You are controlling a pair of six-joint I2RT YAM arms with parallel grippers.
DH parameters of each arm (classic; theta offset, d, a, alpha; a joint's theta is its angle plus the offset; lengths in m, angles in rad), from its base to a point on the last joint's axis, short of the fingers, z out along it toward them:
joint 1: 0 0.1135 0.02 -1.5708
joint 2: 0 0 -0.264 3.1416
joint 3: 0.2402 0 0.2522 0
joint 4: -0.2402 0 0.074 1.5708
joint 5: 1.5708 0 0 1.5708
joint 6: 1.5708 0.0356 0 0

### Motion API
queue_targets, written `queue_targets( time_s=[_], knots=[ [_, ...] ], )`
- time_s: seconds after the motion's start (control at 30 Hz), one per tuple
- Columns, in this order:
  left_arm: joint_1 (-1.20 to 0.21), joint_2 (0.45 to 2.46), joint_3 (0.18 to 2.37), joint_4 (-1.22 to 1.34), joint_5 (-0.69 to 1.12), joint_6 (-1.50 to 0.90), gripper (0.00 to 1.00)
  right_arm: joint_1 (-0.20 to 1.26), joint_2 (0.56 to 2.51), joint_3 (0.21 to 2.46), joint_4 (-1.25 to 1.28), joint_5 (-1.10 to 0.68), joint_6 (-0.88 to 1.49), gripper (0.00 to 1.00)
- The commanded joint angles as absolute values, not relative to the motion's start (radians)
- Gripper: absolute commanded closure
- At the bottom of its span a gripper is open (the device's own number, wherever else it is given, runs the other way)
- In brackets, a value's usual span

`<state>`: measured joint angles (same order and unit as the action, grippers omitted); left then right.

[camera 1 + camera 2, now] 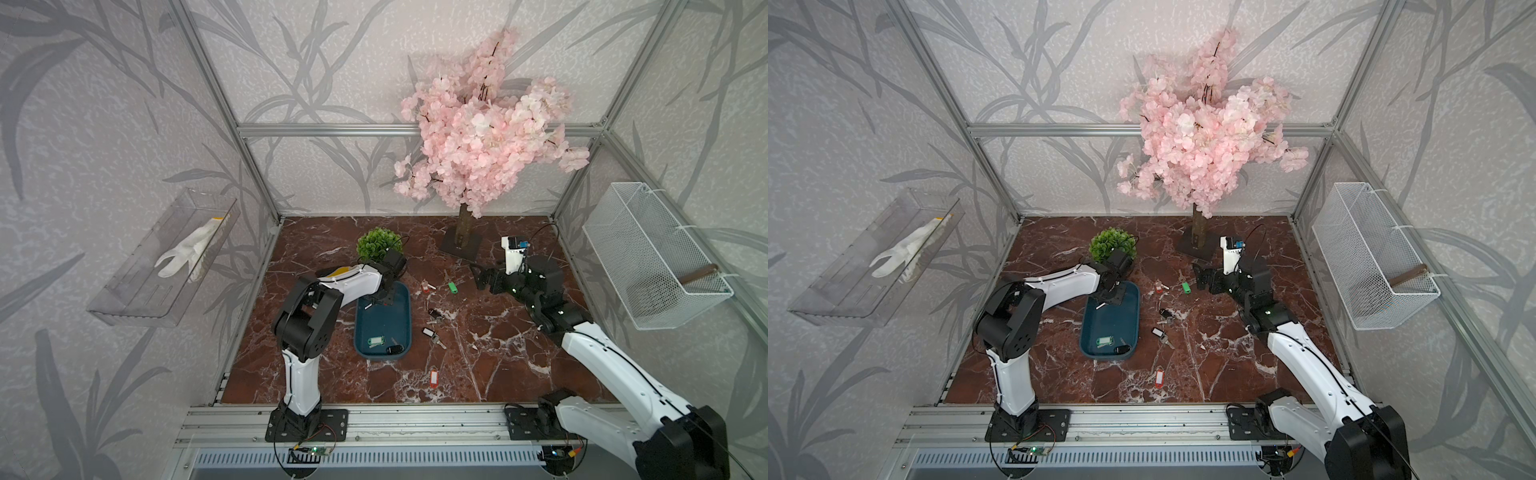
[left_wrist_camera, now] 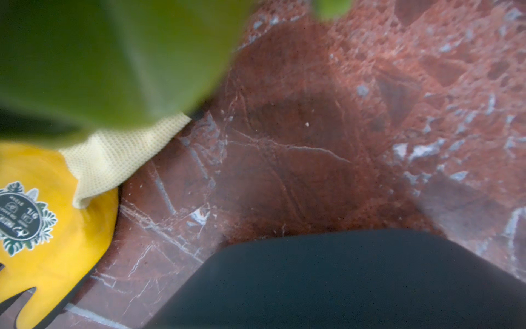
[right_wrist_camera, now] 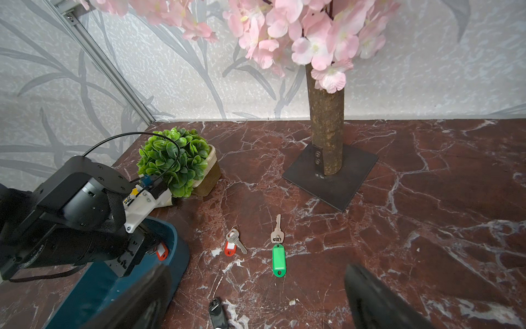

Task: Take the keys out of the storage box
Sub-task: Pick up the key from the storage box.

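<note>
**Q:** Keys, where?

**Me:** I see three in the storage box [image 1: 384,324]. A red-tagged key [image 3: 161,251] sits right at the tip of my left gripper [image 1: 383,300], in the end of the box it reaches into. A pale green key [image 1: 376,341] and a black-tagged key [image 1: 395,349] lie at the opposite end, well away from that gripper.

**Q:** Left hand state?

**Me:** Clenched, fingers pointing down inside the box. The red tag is touching or just beside them. I can't tell if it's actually pinched.

**Q:** Right?

**Me:** My right gripper [image 1: 478,276] is spread wide, holding nothing, above the marble table [image 1: 478,365]. Just ahead of its fingertips are a bright green key [image 3: 278,257] and a second red key [image 3: 234,244], both on the table, outside the box. A black tag [image 3: 217,313] lies close by the gripper. A black-and-white tagged key [image 1: 428,331] and a lone red tag [image 1: 434,379] are nearer my arm bases, apart from both grippers.

**Q:** Anything else?

**Me:** A potted plant [image 1: 379,244] sits just beyond the left gripper, with a yellow glove [image 2: 51,228] beside its wrist. A blossom tree [image 1: 478,133] stands past the right gripper.
</note>
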<state>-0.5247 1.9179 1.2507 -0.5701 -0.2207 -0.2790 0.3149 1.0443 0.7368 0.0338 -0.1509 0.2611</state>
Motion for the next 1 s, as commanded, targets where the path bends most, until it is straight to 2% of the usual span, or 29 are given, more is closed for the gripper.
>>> queue_targets(
  time_s=[0.0,0.4,0.6,0.77,0.97],
  knots=[
    [-0.533,1.834,1.210,-0.586,-0.197,-0.278,1.00,0.311,1.029,0.732,0.059,-0.144,0.254,0.01],
    [-0.602,1.486,1.020,-0.610,-0.190,-0.316,1.00,0.310,0.993,0.733,0.048,-0.102,0.244,0.01],
    [-0.716,1.337,1.007,-0.584,-0.188,-0.300,1.00,0.308,0.975,0.737,0.048,-0.086,0.250,0.01],
    [-0.858,1.322,1.039,-0.491,-0.166,-0.262,1.00,0.308,0.948,0.738,0.048,-0.052,0.259,0.01],
    [-1.001,1.466,1.136,-0.391,-0.112,-0.203,1.00,0.308,0.884,0.722,0.027,0.068,0.265,0.01]
  ],
)
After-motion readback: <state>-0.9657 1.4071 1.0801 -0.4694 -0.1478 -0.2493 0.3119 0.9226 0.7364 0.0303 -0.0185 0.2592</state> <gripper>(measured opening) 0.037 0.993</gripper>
